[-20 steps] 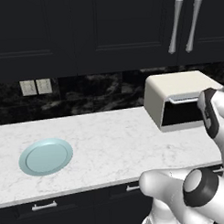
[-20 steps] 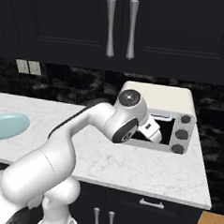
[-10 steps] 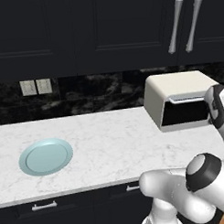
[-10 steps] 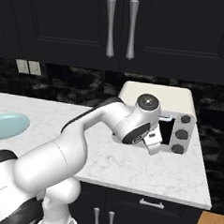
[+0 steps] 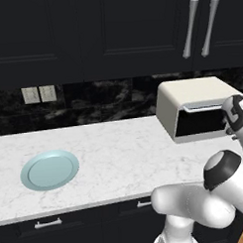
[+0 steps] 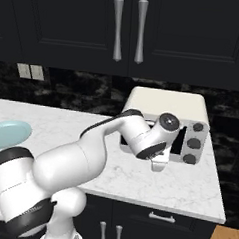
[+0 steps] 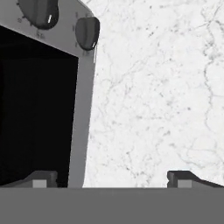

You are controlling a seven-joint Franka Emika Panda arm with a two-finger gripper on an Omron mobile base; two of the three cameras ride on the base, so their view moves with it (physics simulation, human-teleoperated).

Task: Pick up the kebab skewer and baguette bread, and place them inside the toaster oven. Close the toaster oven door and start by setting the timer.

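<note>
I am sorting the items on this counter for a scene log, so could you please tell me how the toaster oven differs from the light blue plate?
The toaster oven is a cream, rounded box standing tall at the counter's right end; the light blue plate is a flat round disc lying low at the left end. The oven has a dark glass front and dark knobs; the plate is plain and one colour. Both rest on the white marble counter.

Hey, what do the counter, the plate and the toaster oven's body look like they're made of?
The counter looks like polished marble: white with fine grey veining. The plate seems to be glazed ceramic, smooth and evenly light blue, though plastic is possible. The toaster oven has a matte cream shell, likely painted metal; its front is dark and glass-like.
</note>
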